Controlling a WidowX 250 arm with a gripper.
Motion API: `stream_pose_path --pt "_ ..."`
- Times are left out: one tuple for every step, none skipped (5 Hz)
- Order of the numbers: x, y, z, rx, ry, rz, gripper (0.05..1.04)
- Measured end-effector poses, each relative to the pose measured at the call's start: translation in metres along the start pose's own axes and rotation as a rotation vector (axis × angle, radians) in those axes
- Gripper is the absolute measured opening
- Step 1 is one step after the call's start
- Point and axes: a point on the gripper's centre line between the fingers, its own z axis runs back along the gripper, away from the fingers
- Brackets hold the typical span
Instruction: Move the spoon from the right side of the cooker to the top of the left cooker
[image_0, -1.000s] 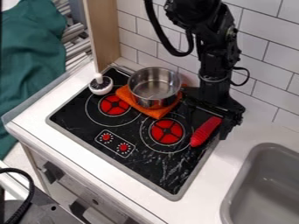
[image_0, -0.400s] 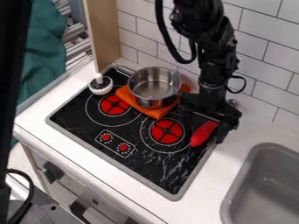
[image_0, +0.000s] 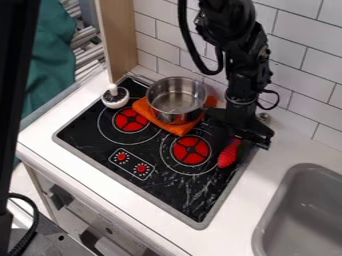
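Steel pot (image_0: 176, 98) on orange cloth (image_0: 179, 130) blocks the straight low path between gripper (image_0: 235, 134) and left burner (image_0: 130, 121); pass over the pot or around its front side. Front route: free surface across right burner (image_0: 191, 150), then between cloth and flat knob panel (image_0: 131, 164). White round container (image_0: 115, 98), stick upright, takes the back left corner. Wood panel (image_0: 120, 42) limits the back left; tiled wall (image_0: 300, 67) closes off the back.
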Motion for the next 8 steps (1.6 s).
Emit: stream_pose_path --pt "-0.003 0.001 0.011 0.017 -0.018 -0.013 0.389" --pt "-0.005 0.001 0.043 0.048 -0.092 -0.044 0.389" --pt "-0.025 0.019 0.087 0.107 -0.155 -0.008 0.389" --pt "-0.054 0.064 0.104 0.128 -0.151 0.095 0.389" --pt "-0.084 0.117 0.101 0.132 -0.132 0.133 0.389" --pt "-0.100 0.165 0.092 0.130 -0.113 0.109 0.389" --pt "-0.107 0.179 0.068 0.110 -0.074 0.034 0.389" --pt "-0.109 0.184 0.055 0.112 -0.056 -0.016 0.389"
